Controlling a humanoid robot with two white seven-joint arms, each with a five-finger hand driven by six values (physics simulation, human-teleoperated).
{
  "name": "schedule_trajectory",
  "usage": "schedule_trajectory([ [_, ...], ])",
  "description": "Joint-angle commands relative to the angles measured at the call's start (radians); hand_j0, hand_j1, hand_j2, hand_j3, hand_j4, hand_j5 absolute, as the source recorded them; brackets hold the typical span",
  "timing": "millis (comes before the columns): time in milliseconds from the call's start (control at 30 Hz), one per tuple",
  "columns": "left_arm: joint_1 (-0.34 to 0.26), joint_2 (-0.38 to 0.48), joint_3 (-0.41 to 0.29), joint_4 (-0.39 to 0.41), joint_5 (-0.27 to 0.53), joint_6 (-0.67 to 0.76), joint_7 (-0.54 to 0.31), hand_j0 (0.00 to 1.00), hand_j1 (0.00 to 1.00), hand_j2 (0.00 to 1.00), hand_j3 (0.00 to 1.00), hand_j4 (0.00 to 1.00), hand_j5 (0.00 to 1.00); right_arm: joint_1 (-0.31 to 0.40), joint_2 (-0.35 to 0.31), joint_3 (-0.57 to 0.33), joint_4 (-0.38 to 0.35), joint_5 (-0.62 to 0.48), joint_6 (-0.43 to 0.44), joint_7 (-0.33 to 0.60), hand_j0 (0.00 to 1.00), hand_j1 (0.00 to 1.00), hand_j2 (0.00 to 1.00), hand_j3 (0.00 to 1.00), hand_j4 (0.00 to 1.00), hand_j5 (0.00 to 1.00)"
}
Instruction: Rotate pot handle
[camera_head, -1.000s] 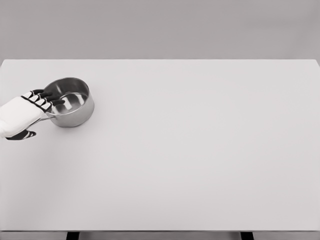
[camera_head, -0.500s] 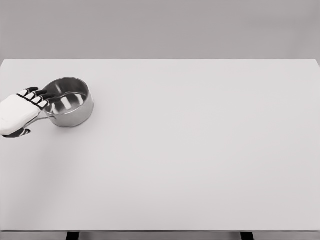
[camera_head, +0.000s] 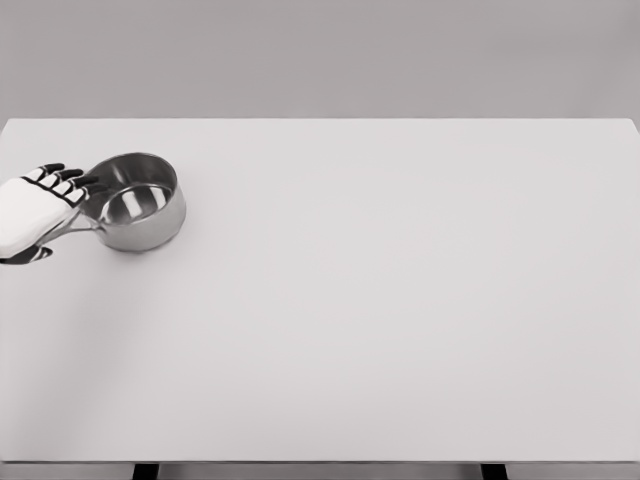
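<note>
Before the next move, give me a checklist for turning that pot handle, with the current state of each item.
1. Pot upright on table: ok.
2. Handle visible: partly, pointing left under the left hand: ok.
3. Hand's grip on handle confirmed: cannot tell.
4. Fingers outside pot's rim: not ok, the fingertips reach over it.
5. Pot away from table edge: not ok, it is near the left edge.
6. Right hand out of the way: ok, not in view.

Shiny round steel pot (camera_head: 135, 203) at frame left on white table (camera_head: 400, 300); white left hand (camera_head: 30, 212) over its handle (camera_head: 72, 231), fingers spread.
</note>
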Motion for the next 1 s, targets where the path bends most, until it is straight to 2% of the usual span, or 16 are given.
schedule_trajectory([
  [0,0.0,0.001,-0.001,0.02,0.002,0.001,0.001,1.0,1.0,1.0,1.0,1.0,1.0,0.0,0.0,0.0,0.0,0.0,-0.001,-0.001,1.0,1.0,1.0,1.0,1.0,1.0],
  [300,-0.032,-0.001,-0.003,0.057,0.002,0.002,0.001,1.0,1.0,1.0,1.0,1.0,1.0,0.0,0.0,0.0,0.0,0.0,0.0,0.001,1.0,1.0,1.0,1.0,1.0,1.0],
  [567,-0.086,-0.002,-0.013,0.133,0.003,0.002,0.001,1.0,1.0,1.0,1.0,1.0,1.0,0.0,0.0,0.0,0.0,0.0,0.0,0.001,1.0,1.0,1.0,1.0,1.0,1.0],
  [633,-0.103,-0.024,-0.015,0.136,0.001,0.002,0.001,1.0,1.0,1.0,1.0,1.0,1.0,0.0,0.0,0.0,0.0,0.0,0.0,0.001,1.0,1.0,1.0,1.0,1.0,1.0],
  [967,-0.137,-0.027,-0.016,0.181,0.001,0.002,0.001,1.0,1.0,1.0,1.0,1.0,1.0,0.0,0.0,0.0,0.0,0.0,0.0,0.001,1.0,1.0,1.0,1.0,1.0,1.0],
])
